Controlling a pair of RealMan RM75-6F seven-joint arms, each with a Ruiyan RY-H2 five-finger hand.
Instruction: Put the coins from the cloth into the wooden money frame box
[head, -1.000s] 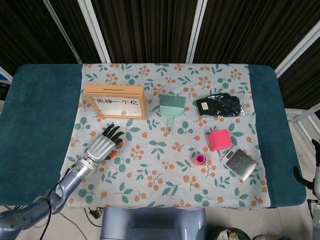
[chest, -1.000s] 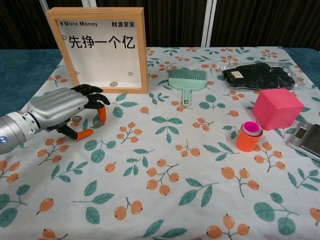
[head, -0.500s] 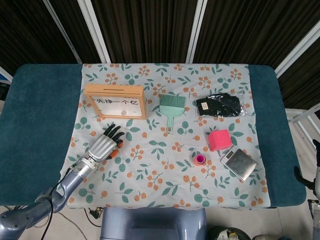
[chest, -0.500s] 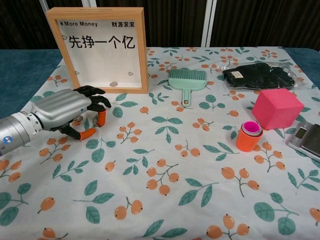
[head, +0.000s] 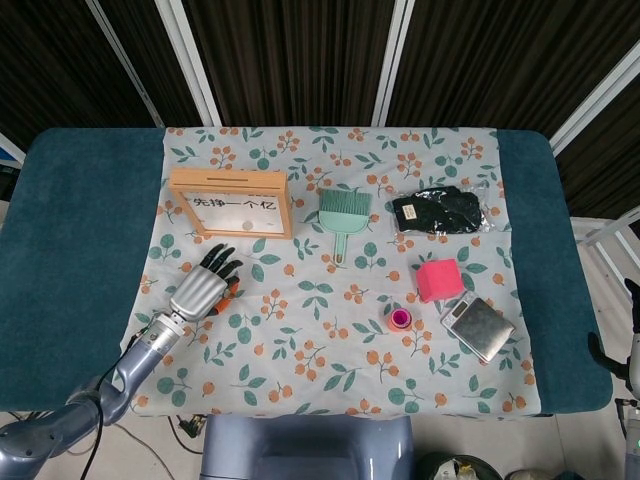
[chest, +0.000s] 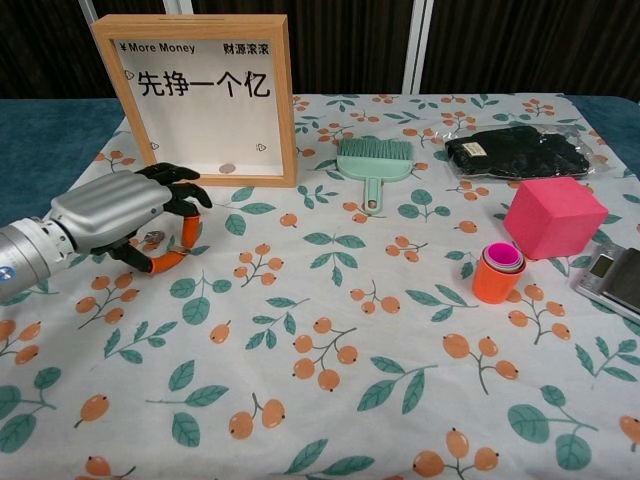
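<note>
The wooden money frame box (head: 230, 203) (chest: 205, 100) stands upright at the back left of the floral cloth (head: 330, 340), with one coin (chest: 228, 169) lying inside it. My left hand (head: 205, 283) (chest: 125, 210) rests low on the cloth just in front of the box, fingers curled. Its orange-tipped thumb and a finger meet in a pinch, seemingly on a coin hidden between them. Another coin (chest: 152, 238) lies on the cloth under the curled fingers. Only a sliver of my right hand (head: 630, 350) shows off the table's right edge, its pose unclear.
A green brush (head: 340, 215) (chest: 373, 165) lies right of the box. Further right are black gloves in a bag (head: 438, 212) (chest: 515, 152), a pink cube (head: 439, 279) (chest: 555, 215), stacked orange cups (head: 401, 319) (chest: 498, 270) and a small scale (head: 478, 326).
My left hand has slid a little to the left and its thumb and finger have closed together. The coin that lay beside its fingertip no longer shows on the cloth.
</note>
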